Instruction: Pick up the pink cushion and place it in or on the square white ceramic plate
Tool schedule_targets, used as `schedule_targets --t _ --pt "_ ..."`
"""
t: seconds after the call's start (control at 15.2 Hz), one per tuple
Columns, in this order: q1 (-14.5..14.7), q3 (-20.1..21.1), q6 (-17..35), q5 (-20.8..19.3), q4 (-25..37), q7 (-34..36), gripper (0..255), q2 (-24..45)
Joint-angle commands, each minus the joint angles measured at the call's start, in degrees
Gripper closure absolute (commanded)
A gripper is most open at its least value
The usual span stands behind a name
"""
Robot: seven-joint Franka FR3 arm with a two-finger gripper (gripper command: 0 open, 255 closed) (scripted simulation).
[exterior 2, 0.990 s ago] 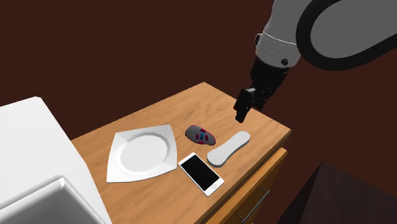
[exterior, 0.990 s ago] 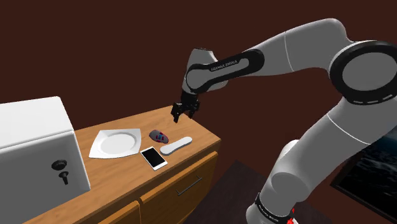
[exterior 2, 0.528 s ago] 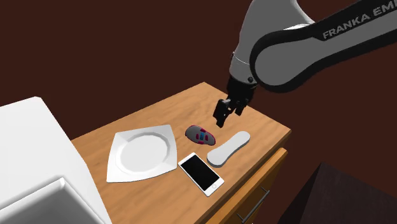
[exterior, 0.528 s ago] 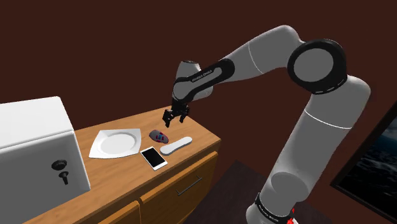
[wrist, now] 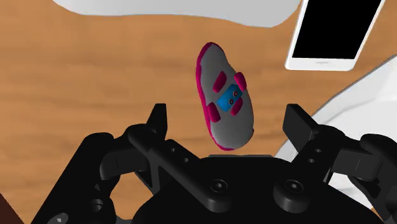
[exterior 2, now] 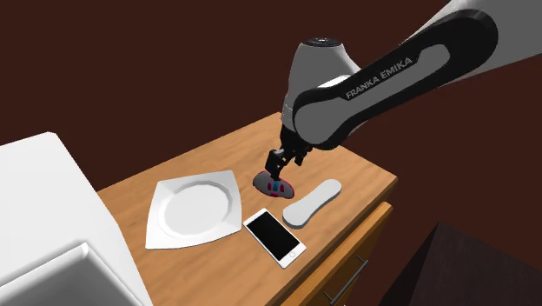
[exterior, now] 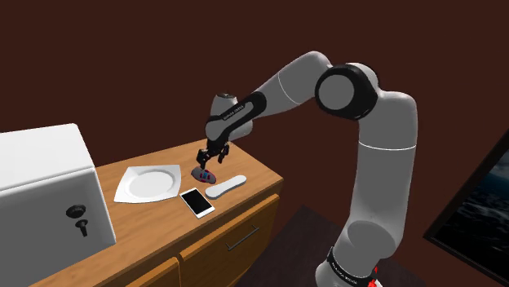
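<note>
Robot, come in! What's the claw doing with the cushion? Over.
Claw open, just above the grey-and-pink cushion, not gripping. Cushion on the counter, beside the plate. Phone and white oblong thing close by, not blocking the plate.

Domestic interior indicated; exact room cannot be told. Long brown wooden cabinet (exterior: pixel 151 218) seen, with drawer fronts and slim metal bar handle (exterior: pixel 242 238) fitted. Household items laid on cabinet top: square white plate (exterior: pixel 148 183), black-screened white smartphone (exterior: pixel 196 201), white oblong remote-like object (exterior: pixel 226 186). Large white box (exterior: pixel 41 175) with small dark knob (exterior: pixel 77 214) set at cabinet's end toward shoulder view's left. Plain dark red wall (exterior: pixel 98 65) behind. Dark-framed bluish panel (exterior: pixel 477 200) noted at shoulder view's right; picture or window not determinable.
</note>
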Motion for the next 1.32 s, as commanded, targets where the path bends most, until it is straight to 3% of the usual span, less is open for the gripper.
schedule_targets --t 0.0,0.2,0.73,1.19,1.25 --pt "0.09 -0.11 0.82 -0.35 3.96 0.03 0 4.69" --pt "0.14 -0.31 1.31 -0.73 9.76 -0.04 0 10.89" --pt "0.22 -0.28 4.75 -0.69 11.36 -0.06 0 15.93" --pt "0.22 -0.28 4.74 -0.69 11.37 -0.06 0 15.94" --pt "0.22 -0.28 4.74 -0.69 11.37 -0.06 255 15.94"
